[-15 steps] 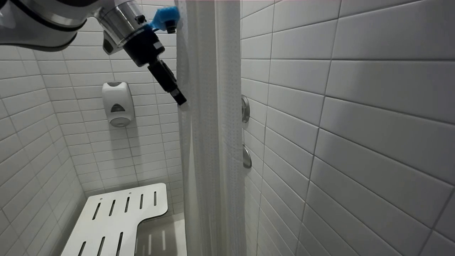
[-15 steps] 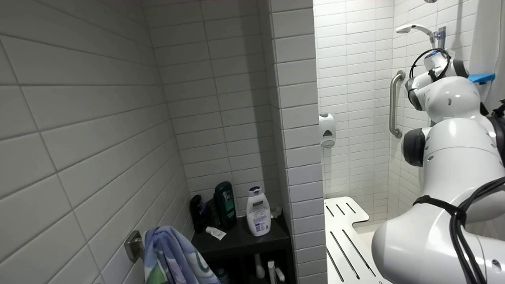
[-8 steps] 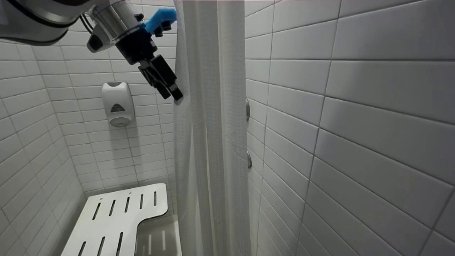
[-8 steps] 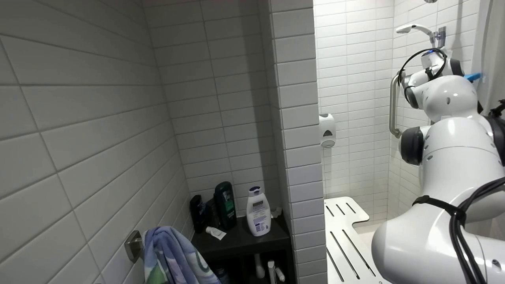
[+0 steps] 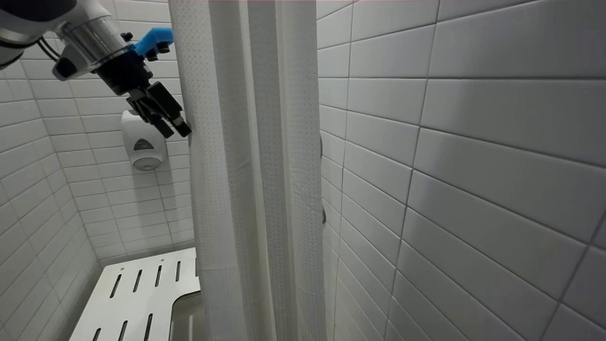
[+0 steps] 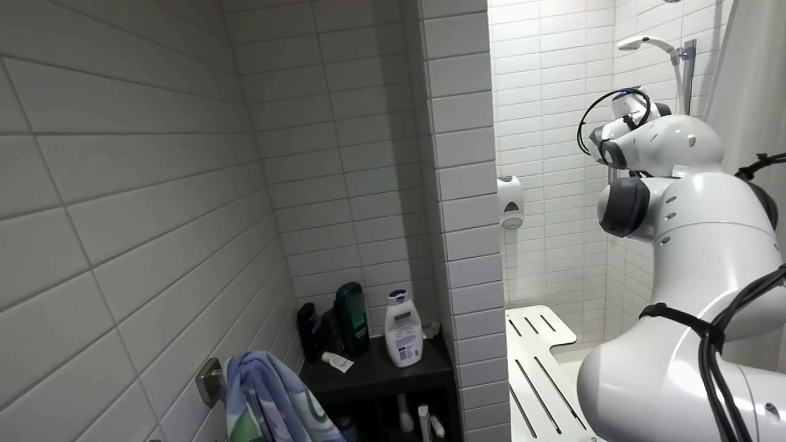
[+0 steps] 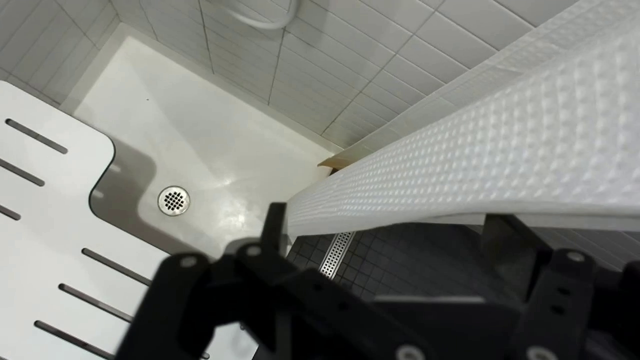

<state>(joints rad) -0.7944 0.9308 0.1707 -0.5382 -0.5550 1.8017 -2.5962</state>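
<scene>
Shower curtain point(image 5: 255, 166), one: white, dimple-textured. Hangs in deep vertical folds; in an exterior view it covers part of the notched side of the shower seat point(image 5: 137, 303). Its free vertical edge runs by the fingertips of the gripper point(image 7: 389, 215). Handling, as judged: light for its height, soft and limp, apt to swing and bunch, not fragile; dimples should lend some friction, though a wet face could slip. Best hold, as judged: the free vertical edge at gripper height, pinched with one finger on each face; a grab mid-panel would likely gather loose folds.

Shower pan point(image 7: 210, 140), one: white, smooth, its long edge set along the tiled wall point(image 7: 325, 65).

Shower seat: white, slotted, rounded corners; reaches out above the pan.

Shelf unit point(image 6: 381, 380), one: black; a white flip-cap bottle point(image 6: 404, 331) stands upright close to its front edge.

Soap dispenser point(image 5: 147, 154), one: white, wall-mounted; partly behind the gripper in an exterior view.

Gripper, one: black, two-fingered; jaws spread wide, nothing clamped between them. Whether a finger touches the curtain cannot be told.

Round drain point(image 7: 174, 200), one: metal grate, let into the pan near the seat's notch.
</scene>
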